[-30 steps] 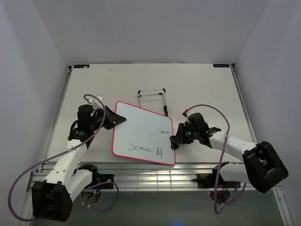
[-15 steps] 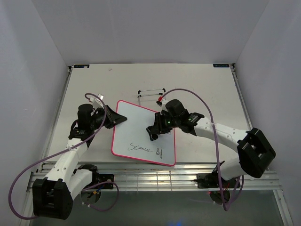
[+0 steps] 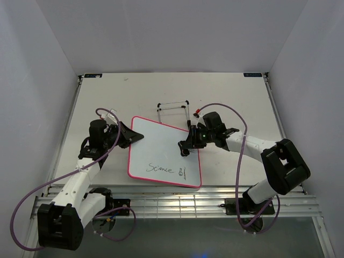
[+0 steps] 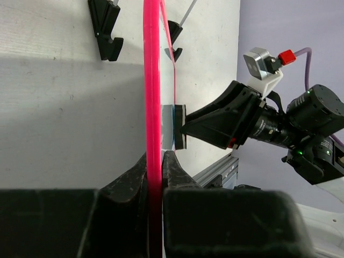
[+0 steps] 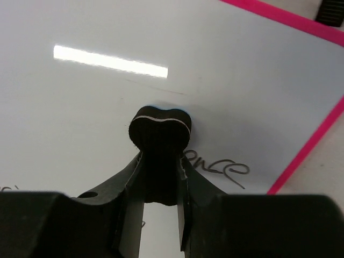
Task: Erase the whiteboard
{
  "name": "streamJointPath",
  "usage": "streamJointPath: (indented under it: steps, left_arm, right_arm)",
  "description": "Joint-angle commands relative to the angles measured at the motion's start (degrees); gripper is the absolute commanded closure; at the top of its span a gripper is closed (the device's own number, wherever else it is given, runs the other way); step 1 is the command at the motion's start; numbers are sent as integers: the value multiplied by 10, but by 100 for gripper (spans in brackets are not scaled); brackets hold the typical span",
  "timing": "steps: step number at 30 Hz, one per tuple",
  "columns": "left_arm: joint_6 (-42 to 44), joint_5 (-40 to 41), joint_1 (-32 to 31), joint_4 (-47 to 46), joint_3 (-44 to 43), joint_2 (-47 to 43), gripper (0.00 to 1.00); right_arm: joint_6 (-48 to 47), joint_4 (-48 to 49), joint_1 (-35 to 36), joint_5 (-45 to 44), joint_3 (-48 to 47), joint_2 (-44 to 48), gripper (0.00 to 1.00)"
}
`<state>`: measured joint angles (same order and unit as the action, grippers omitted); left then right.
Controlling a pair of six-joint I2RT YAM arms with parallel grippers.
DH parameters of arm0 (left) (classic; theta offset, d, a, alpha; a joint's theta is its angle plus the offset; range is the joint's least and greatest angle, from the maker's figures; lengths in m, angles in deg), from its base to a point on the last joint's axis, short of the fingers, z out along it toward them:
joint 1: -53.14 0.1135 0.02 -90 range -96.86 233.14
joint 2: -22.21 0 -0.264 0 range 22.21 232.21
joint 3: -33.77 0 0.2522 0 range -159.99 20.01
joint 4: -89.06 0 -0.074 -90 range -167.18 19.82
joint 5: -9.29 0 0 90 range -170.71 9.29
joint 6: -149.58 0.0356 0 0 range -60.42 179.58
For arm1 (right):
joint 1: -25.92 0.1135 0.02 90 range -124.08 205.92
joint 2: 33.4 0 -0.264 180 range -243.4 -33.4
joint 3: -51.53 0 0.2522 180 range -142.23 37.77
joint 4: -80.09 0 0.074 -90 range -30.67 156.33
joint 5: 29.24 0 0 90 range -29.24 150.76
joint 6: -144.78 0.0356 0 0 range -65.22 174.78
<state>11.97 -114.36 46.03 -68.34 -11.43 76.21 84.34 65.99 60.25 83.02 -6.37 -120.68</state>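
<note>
Right gripper (image 5: 160, 161) is clenched on the eraser (image 5: 159, 126), touching the whiteboard (image 3: 156, 142) on the worktop (image 3: 231, 97); left gripper (image 4: 155, 161) pinches its frame; best to press flat and sweep across the small word (image 5: 215, 167), then the lower writing (image 3: 161, 169).

Top cam overhead; wrist cams close (both see whiteboard (image 3: 156, 145)).
</note>
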Motion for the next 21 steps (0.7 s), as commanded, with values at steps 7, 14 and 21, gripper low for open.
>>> streamJointPath:
  steps: [7,14,21]
  left_arm:
    - [60,-13,-6,-27,-21,-29,100]
    - [72,-19,-5,-9,-32,-35,100]
    - [73,-33,-6,-7,-40,-35,100]
  right_arm:
    - [-91,-213,-67,-211,52,-79,92]
    - [-94,-238,-78,-221,65,-68,92]
    - [-91,-249,-73,-235,62,-54,92]
